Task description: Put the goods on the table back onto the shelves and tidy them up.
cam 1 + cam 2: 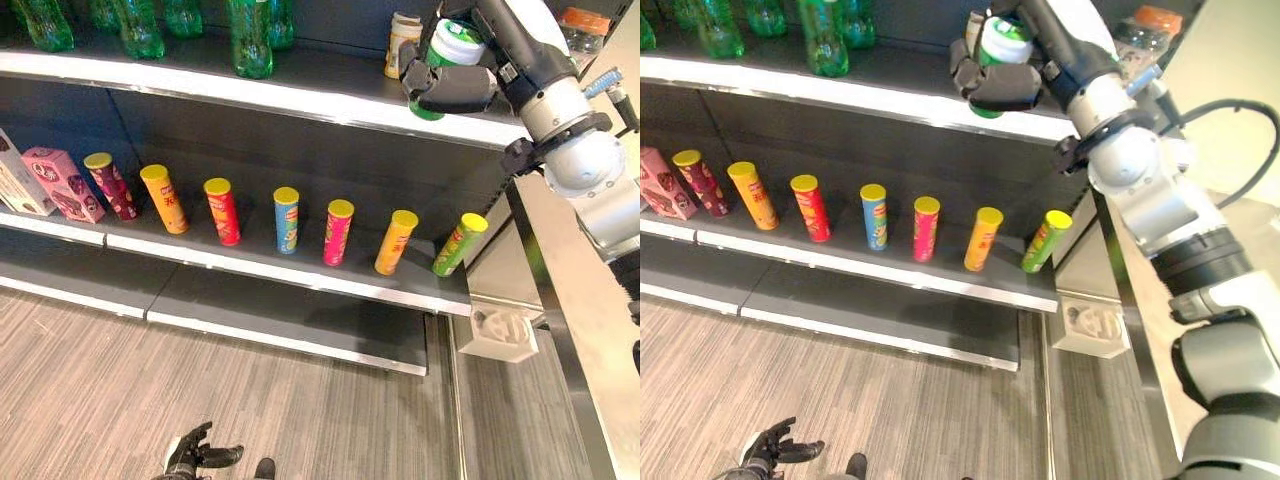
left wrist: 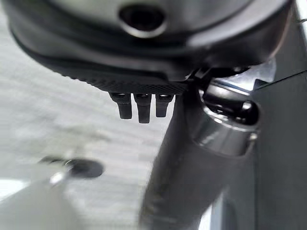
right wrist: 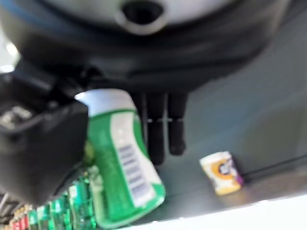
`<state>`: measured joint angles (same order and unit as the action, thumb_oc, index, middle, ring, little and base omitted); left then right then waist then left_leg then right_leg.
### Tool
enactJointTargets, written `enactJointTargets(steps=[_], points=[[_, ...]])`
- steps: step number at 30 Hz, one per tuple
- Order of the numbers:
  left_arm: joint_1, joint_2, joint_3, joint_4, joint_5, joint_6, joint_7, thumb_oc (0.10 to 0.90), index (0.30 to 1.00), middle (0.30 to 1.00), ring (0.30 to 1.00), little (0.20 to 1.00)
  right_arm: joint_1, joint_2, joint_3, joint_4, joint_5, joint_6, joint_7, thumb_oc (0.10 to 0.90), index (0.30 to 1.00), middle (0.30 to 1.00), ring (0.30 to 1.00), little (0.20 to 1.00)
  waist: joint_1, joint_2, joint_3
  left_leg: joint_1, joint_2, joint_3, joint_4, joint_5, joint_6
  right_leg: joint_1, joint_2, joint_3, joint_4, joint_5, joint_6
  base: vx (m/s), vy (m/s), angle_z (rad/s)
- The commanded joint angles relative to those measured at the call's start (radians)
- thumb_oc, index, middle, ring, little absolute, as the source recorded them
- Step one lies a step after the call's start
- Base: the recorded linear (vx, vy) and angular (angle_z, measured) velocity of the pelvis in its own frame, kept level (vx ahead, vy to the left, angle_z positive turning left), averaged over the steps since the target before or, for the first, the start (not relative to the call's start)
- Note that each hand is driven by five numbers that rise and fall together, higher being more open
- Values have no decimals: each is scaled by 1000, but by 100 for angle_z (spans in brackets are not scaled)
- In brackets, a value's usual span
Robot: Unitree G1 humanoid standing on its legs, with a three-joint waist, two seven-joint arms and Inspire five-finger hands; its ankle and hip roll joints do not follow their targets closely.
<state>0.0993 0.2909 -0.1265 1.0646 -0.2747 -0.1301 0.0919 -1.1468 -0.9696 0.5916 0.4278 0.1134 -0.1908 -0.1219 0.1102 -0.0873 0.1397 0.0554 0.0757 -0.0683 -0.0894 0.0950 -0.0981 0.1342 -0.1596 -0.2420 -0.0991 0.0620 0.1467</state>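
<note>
The right hand (image 1: 452, 88) is gripping a squat green plastic jar (image 1: 448, 52) with a white lid, thumb on one side and fingers wrapped round the other, holding it tilted right at the front edge of the top shelf (image 1: 300, 95). In the right wrist view the jar (image 3: 120, 158) is looking smooth and glossy with a white label panel and a barcode, bottom sitting just over the dark matte shelf board. A small cream-and-yellow tub (image 3: 221, 171) is sitting further back on that same shelf, close to the jar but apart from it, and green ribbed soda bottles (image 1: 250, 38) are lining up along the shelf to the left. One shelf down, a row of tall cardboard snack tubes (image 1: 222, 211) with yellow lids is standing spaced out, with the last green one (image 1: 459, 244) leaning, plus a pink carton (image 1: 63, 184) at the far left. The left hand (image 1: 195, 455) is hanging low over the grey wood-grain floor (image 1: 300, 410), fingers loosely spread and holding nothing.
</note>
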Motion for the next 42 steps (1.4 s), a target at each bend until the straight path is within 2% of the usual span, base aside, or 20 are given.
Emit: enactJointTargets(steps=[1,7,8,13,23,32,42], points=[[-37,53,-31,54,-15,-40,9,800,900,900,900,900,-186,0,-14,51,0,-20,-94,400,300,300,300,300,32,-37,-40,-2,-36,-4,2,-128,15,-19,-6,16,46,-112,3,43,-65,27],[-41,58,-9,118,-12,-29,22,800,900,900,900,900,-184,10,-29,107,-22,-8,-111,400,300,300,300,300,42,-55,-38,-21,-37,-48,2,-122,7,-12,-5,-37,51,-125,-4,53,-62,40],[-44,57,-1,133,-24,-29,31,800,900,900,900,900,-191,15,-27,168,-40,4,-128,400,300,300,300,300,56,-65,-36,-35,-36,-67,2,-116,1,-1,-9,-87,49,-127,-8,64,-71,55],[-40,58,7,143,-38,-30,37,800,900,900,900,900,-206,-12,-24,231,-49,14,-146,400,300,300,300,300,63,-65,-28,-60,-39,-89,2,-106,-11,3,-13,-139,53,-133,-10,48,-59,37],[-32,73,25,158,-43,-33,46,800,900,900,900,900,-244,-89,17,342,-50,21,-155,400,300,300,300,300,68,-56,-20,-71,-38,-103,2,-100,-25,12,-17,-179,69,-147,-18,36,-35,17],[-17,90,30,146,-59,-38,30,800,900,900,900,900,-327,-131,82,460,-54,29,-158,400,300,300,300,300,65,-45,-18,-66,-33,-105,2,-100,-30,20,-13,-185,72,-154,-23,6,-8,0],[-10,96,35,143,-62,-42,26,800,900,900,900,900,-338,-111,118,532,-83,39,-136,400,300,300,300,300,77,-42,-15,-61,-29,-110,2,-100,-31,31,-2,-191,61,-161,-27,0,0,0]])
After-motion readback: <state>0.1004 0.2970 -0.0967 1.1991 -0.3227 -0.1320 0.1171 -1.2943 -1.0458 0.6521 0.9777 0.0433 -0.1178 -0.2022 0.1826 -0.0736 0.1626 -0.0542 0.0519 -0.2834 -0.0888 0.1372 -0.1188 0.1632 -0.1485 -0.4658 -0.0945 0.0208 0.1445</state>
